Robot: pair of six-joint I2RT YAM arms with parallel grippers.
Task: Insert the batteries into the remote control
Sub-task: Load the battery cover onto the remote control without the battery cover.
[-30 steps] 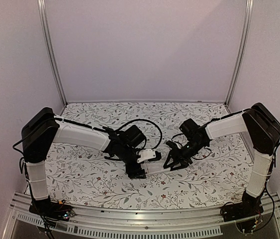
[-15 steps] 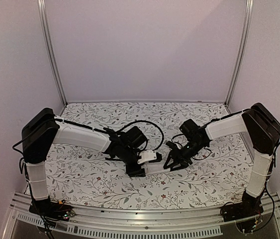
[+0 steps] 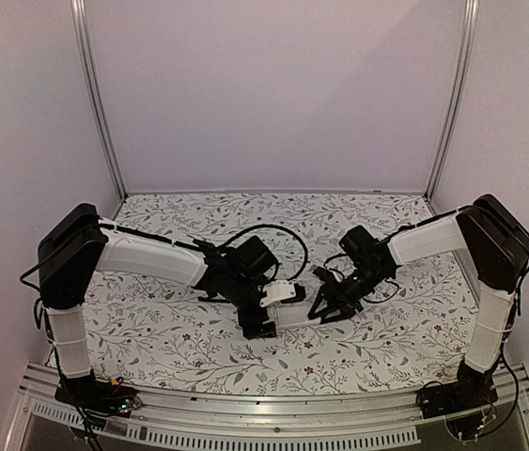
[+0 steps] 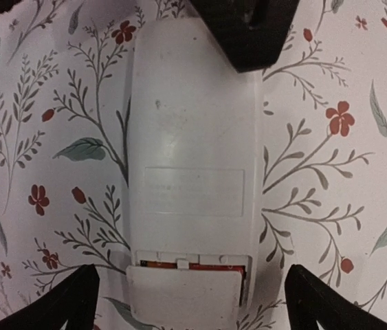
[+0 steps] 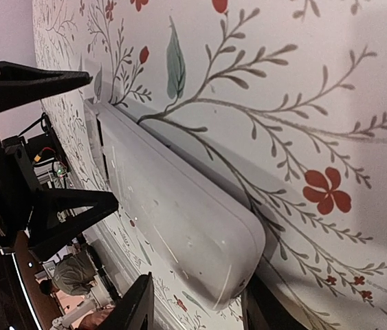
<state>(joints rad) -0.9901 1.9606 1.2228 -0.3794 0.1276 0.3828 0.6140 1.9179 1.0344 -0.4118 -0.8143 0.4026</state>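
Note:
The remote control (image 4: 193,137) lies back up on the floral table; it also shows in the top view (image 3: 300,317). Its small white cover (image 4: 183,295) sits partly slid over the compartment, and the orange-red batteries (image 4: 203,266) show in the narrow gap. My left gripper (image 4: 193,306) is wide open, its fingers (image 4: 62,302) straddling the cover end without touching it. My right gripper (image 5: 200,309) is open around the remote's other end (image 5: 200,234). One of its fingers (image 5: 265,313) rests against the remote; the other stands a little off it.
The floral table cloth (image 3: 179,338) spreads all round. White walls and metal posts (image 3: 95,103) close in the back and sides. A metal rail (image 3: 273,413) runs along the near edge by the arm bases.

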